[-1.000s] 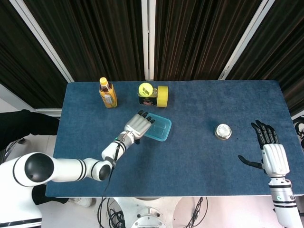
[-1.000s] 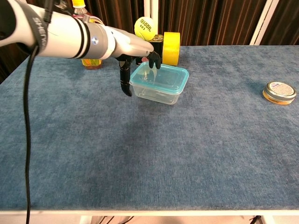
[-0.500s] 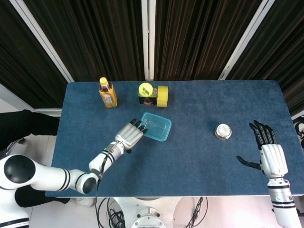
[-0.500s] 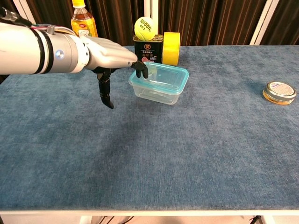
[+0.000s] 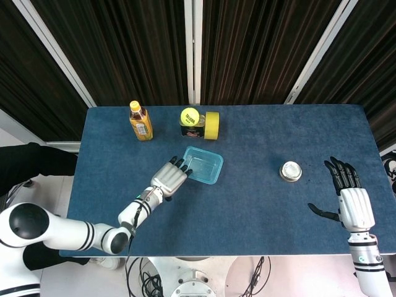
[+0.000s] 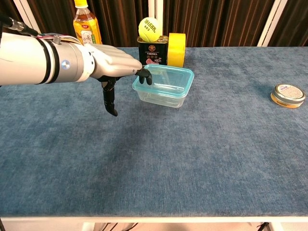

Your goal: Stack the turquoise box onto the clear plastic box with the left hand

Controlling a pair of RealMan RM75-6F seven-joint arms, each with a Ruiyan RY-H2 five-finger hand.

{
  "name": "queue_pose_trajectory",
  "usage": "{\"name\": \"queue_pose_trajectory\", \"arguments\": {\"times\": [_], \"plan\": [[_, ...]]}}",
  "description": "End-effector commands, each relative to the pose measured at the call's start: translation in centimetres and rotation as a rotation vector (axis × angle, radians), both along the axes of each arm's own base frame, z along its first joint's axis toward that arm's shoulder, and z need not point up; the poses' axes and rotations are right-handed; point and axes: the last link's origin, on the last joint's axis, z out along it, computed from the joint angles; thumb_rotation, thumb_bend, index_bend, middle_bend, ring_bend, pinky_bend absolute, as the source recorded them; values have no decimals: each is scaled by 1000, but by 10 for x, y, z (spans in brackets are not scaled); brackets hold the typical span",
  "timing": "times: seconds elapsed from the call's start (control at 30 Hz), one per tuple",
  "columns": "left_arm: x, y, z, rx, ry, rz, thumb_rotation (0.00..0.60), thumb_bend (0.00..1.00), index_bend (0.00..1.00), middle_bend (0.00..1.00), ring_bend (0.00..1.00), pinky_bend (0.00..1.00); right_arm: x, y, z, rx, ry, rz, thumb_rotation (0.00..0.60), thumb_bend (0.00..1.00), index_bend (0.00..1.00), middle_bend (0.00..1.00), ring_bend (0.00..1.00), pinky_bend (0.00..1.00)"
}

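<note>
A clear plastic box with a turquoise rim (image 5: pixel 204 164) (image 6: pixel 164 85) sits on the blue table, just in front of the dark tin. I cannot make out a separate second box. My left hand (image 5: pixel 169 179) (image 6: pixel 111 64) lies just left of it, fingers stretched out and holding nothing, with dark fingertips (image 6: pixel 146 76) at the box's left rim. The thumb points down at the table. My right hand (image 5: pixel 349 197) rests open at the table's front right corner, fingers spread, far from the box; the chest view does not show it.
At the back stand an orange-capped drink bottle (image 5: pixel 140 121) (image 6: pixel 85 25), a dark tin (image 5: pixel 192 129) (image 6: pixel 152 48) with a tennis ball (image 5: pixel 189 115) (image 6: pixel 148 28) on top, and a yellow tape roll (image 5: pixel 212 125) (image 6: pixel 176 49). A small round tin (image 5: pixel 290 171) (image 6: pixel 288 95) lies to the right.
My left hand has drawn back from over the box toward the left front, its fingertips now at the box's left rim. The box and the right hand have stayed put.
</note>
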Motion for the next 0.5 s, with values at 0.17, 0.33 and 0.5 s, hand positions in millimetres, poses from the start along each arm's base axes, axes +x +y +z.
{"name": "queue_pose_trajectory", "arguments": {"times": [0.17,0.33,0.5], "plan": [[28,-4,1,7,-95,-104,600,0,163,153,40,80,-1,0,-1,0,-3,0,600,26,0,0,0,0],[46,-5,-17,-39,-111,-152,600,0,170,151,40,75,-2,1,1,-2,-4,-6,600,26,0,0,0,0],[51,-6,-32,-59,-79,-163,600,0,170,151,40,75,-5,3,2,-6,-6,-12,600,26,0,0,0,0]]}}
